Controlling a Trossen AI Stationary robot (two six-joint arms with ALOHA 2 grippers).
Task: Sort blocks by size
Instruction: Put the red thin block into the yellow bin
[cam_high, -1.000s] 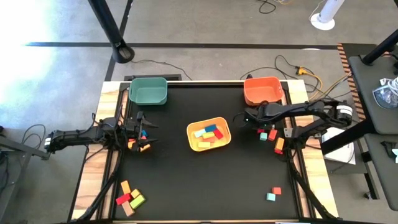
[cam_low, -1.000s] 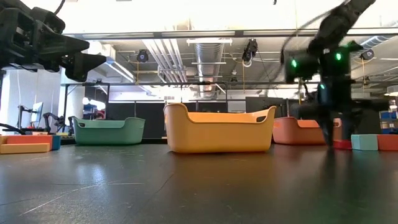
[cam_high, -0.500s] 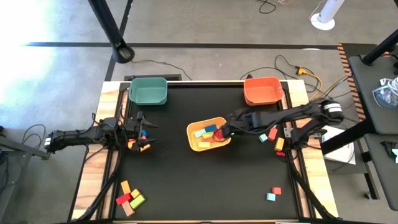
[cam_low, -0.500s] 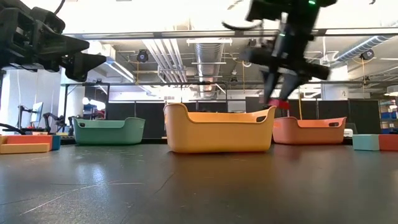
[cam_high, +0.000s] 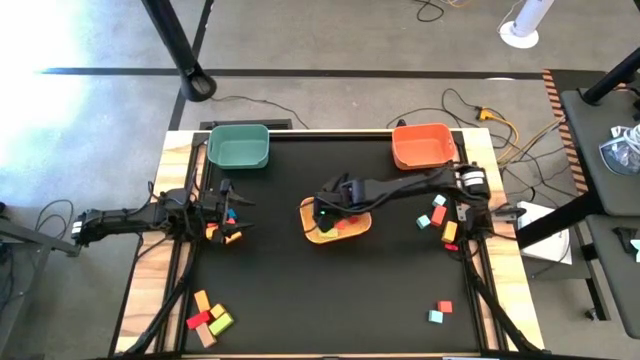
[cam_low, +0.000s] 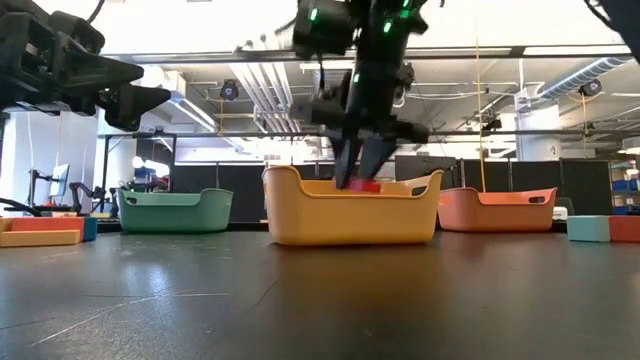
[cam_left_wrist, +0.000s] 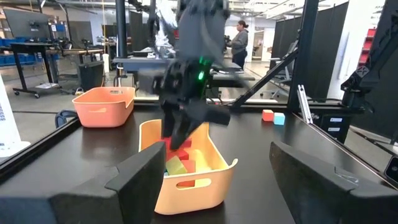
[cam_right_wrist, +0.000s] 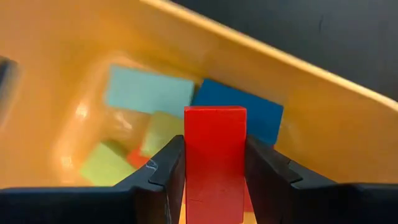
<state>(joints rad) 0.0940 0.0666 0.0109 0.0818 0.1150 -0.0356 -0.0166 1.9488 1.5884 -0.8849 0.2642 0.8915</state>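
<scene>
My right gripper (cam_high: 330, 212) hangs over the yellow bin (cam_high: 356, 231), shut on a red block (cam_right_wrist: 214, 149). In the low view the red block (cam_low: 365, 185) sits at the height of the rim of the yellow bin (cam_low: 350, 215). Blue, light blue and green blocks (cam_right_wrist: 155, 99) lie on the bin's floor below it. My left gripper (cam_high: 232, 213) waits open near the table's left edge, above a few small blocks (cam_high: 222, 232). In the left wrist view its fingers stand wide apart on either side of the yellow bin (cam_left_wrist: 186, 180). My right gripper pinches the red block by its two long sides (cam_right_wrist: 189, 155) between the two fingers (cam_right_wrist: 163, 177). The fingers come from above, slanting down, and lie along the block. The block's free end (cam_right_wrist: 214, 115) reaches past the fingertips. It is lifted clear, over the blocks in the bin.
A green bin (cam_high: 238, 146) stands at the far left, an orange bin (cam_high: 423, 146) at the far right. Loose blocks lie at the right edge (cam_high: 440, 222), near right (cam_high: 440, 311) and near left (cam_high: 208, 318). The black mat's near middle is bare.
My right gripper has lifted the red block off the table near the right edge. It has carried the block toward the table's left, over the yellow bin, then gone down until the block reaches the bin's rim.
</scene>
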